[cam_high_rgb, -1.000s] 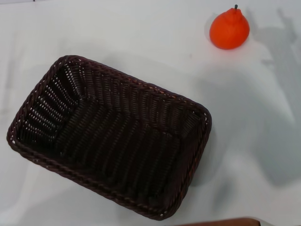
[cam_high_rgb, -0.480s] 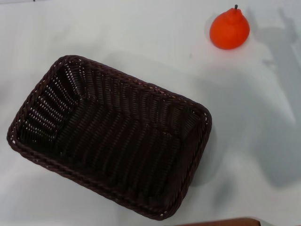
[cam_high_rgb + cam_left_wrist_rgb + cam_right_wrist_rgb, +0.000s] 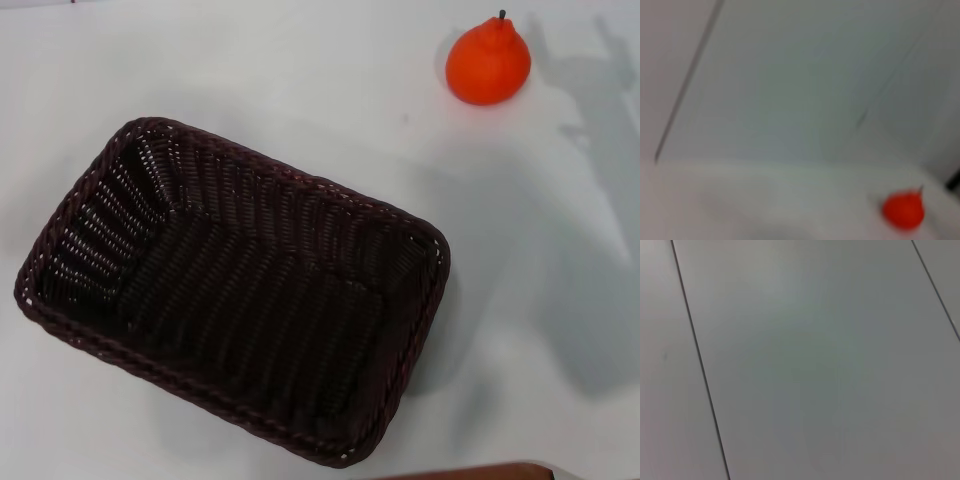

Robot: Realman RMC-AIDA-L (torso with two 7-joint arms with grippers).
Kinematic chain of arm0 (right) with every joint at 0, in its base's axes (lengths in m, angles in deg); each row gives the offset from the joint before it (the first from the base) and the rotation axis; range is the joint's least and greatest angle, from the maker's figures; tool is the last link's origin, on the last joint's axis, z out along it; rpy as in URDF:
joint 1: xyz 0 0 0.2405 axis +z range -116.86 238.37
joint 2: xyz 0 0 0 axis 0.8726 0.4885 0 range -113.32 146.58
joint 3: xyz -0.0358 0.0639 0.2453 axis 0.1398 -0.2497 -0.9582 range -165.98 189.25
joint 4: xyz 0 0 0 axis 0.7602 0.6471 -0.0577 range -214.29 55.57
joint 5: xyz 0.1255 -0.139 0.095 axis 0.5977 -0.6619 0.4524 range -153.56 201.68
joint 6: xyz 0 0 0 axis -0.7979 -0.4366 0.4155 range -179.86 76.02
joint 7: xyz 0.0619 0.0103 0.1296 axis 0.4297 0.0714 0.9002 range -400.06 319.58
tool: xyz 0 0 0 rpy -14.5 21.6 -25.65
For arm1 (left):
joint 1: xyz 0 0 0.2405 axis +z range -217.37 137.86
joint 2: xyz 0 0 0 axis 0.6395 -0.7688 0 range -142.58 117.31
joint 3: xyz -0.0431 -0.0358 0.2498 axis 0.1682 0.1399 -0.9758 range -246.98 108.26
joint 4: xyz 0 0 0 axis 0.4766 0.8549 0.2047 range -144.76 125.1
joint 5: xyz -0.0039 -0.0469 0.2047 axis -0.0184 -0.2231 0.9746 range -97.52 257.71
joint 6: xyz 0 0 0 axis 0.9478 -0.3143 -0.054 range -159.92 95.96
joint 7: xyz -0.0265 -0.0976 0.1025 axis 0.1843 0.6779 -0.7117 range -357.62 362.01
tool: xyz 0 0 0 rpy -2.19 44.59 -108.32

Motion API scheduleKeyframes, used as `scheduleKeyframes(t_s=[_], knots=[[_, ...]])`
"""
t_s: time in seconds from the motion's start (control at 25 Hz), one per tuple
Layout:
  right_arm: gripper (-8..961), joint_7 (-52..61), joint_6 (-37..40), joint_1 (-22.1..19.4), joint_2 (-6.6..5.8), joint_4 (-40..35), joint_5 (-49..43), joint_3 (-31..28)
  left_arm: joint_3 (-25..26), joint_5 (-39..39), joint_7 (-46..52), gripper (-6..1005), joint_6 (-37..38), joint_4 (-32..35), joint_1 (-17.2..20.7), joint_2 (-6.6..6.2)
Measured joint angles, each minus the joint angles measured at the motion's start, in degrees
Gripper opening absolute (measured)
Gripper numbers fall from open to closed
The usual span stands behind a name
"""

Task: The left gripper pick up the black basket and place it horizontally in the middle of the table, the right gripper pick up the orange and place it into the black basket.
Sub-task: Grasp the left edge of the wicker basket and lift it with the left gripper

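The black basket (image 3: 235, 295) is a large dark woven wicker basket. It lies at a slant on the white table (image 3: 300, 80), left of the middle in the head view, and it is empty. The orange (image 3: 487, 62), bright with a knobby top and short dark stem, stands on the table at the far right. It also shows in the left wrist view (image 3: 903, 210), blurred, on the white surface. Neither gripper shows in any view. The right wrist view shows only grey panels with dark seams.
A brown edge (image 3: 470, 471) shows at the bottom of the head view. Arm shadows (image 3: 600, 110) fall on the table at the right. White table surface lies between the basket and the orange.
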Motion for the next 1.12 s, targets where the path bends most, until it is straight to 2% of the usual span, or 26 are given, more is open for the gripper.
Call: scheduleKeyframes(t_s=[0.12, 0.24, 0.36, 0.4, 0.44, 0.56, 0.8, 0.92, 1.12], knots=[[942, 0.0, 0.0, -0.1, 0.00, 0.0, 0.0, -0.1, -0.2, 12.5, 7.1, 873, -6.2, -6.2, -5.2, 0.48], [942, 0.0, 0.3, -0.1, 0.00, -0.3, 0.0, -0.3, -0.6, 24.0, 8.5, 872, -10.0, -11.3, -9.4, 3.03], [942, 0.0, 0.5, 0.0, 0.00, -0.5, 0.0, -0.7, -3.7, 31.0, 8.4, 872, -11.0, -15.3, -11.4, 5.56], [942, 0.0, 0.5, 0.0, 0.01, -0.5, 0.0, -0.8, -3.7, 31.0, 8.4, 869, -11.0, -15.3, -11.4, 5.56], [942, 0.0, 0.5, 0.0, 0.00, -0.5, 0.0, -0.9, -8.6, 33.9, 8.4, 867, -10.5, -17.3, -11.8, 7.05], [942, 0.0, 0.3, 0.0, 0.00, -0.5, 0.0, -1.0, -13.4, 36.2, 8.9, 859, -9.8, -18.5, -11.9, 8.07], [941, 0.0, 0.3, -0.1, 0.00, -0.5, 0.0, -1.5, -25.8, 41.1, 12.8, 858, -4.7, -18.2, -11.5, 8.34], [941, 0.0, 0.3, -0.1, 0.00, -0.5, 0.0, -1.6, -29.5, 44.2, 14.9, 858, -1.6, -17.3, -11.6, 8.36], [941, 0.0, 0.3, -0.1, 0.01, -0.5, 0.0, -1.6, -31.6, 46.6, 16.0, 858, 0.7, -14.4, -12.0, 8.38]])
